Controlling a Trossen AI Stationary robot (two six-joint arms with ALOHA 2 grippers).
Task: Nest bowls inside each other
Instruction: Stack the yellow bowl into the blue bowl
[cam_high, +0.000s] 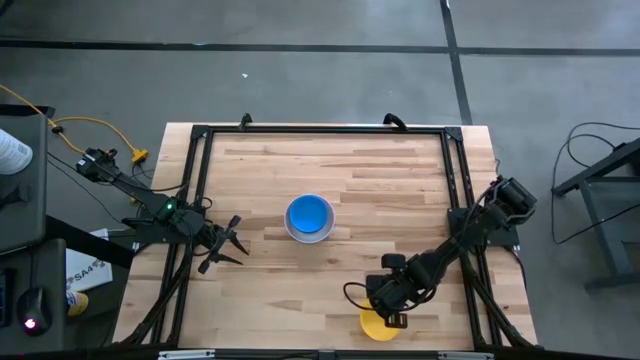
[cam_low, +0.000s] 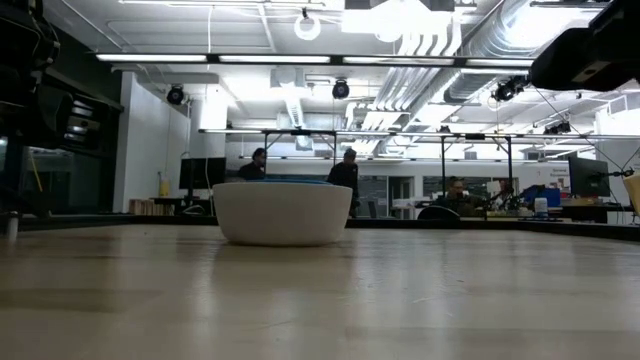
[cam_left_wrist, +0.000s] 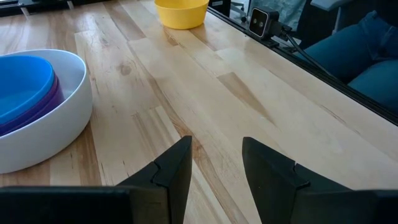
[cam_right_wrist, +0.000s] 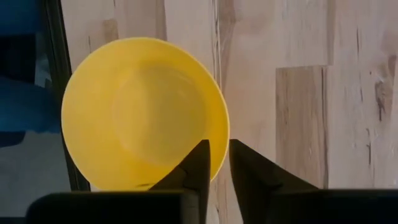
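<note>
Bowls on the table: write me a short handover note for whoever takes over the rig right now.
Left gripper: jaws open, empty, waiting at the table's left side.
Right gripper: jaws open a little, hovering above the rim of the round yellow plastic bowl at the table's near edge.
Done: blue bowl sits over a purple bowl in the white bowl, mid-table.
Left: move the yellow bowl into that stack. No red-pink bowl shows.

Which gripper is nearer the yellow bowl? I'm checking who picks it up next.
Right. The right gripper hangs directly over the yellow bowl at the table's near edge. The left gripper waits far across the table, left of the white bowl.
</note>
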